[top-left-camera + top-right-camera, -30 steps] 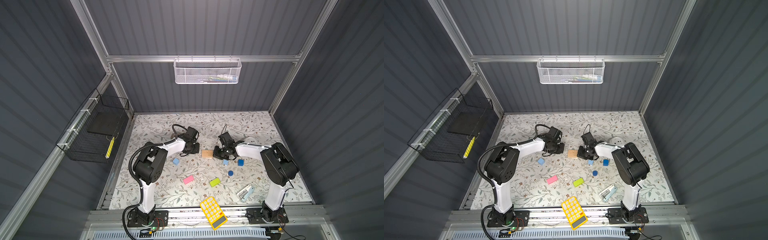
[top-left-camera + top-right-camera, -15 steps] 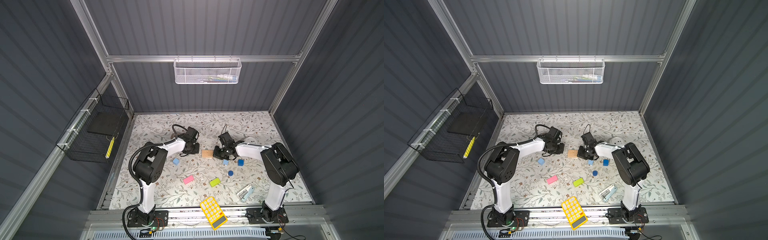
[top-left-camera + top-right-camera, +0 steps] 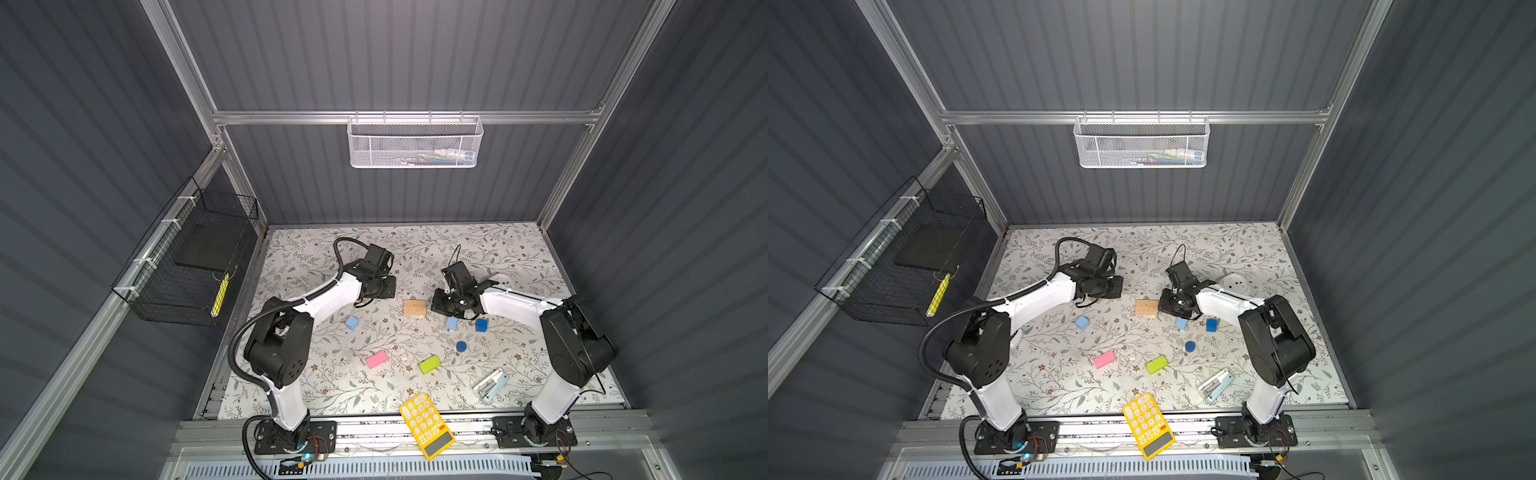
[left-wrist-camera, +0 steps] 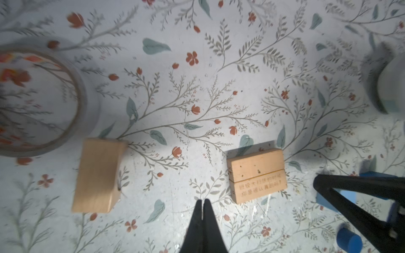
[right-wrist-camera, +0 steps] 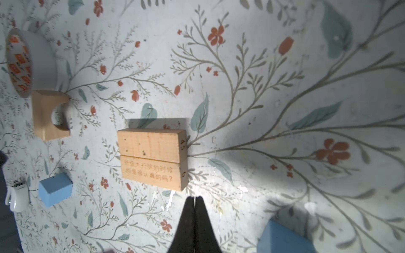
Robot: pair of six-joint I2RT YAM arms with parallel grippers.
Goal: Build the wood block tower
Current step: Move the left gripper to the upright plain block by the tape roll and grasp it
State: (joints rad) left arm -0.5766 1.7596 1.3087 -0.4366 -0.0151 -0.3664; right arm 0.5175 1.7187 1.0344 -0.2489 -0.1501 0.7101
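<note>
Two tan wooden bars lie flush side by side mid floral mat, left gripper and right gripper flanking them, both pinched together on nothing. The pink wooden bar, lime-green wooden bar and dark-blue short cylinder sit loose nearer the front, well apart.

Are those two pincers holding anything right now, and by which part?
Nothing is held. The left pincer and the right pincer are both shut, with nothing between them.
</note>
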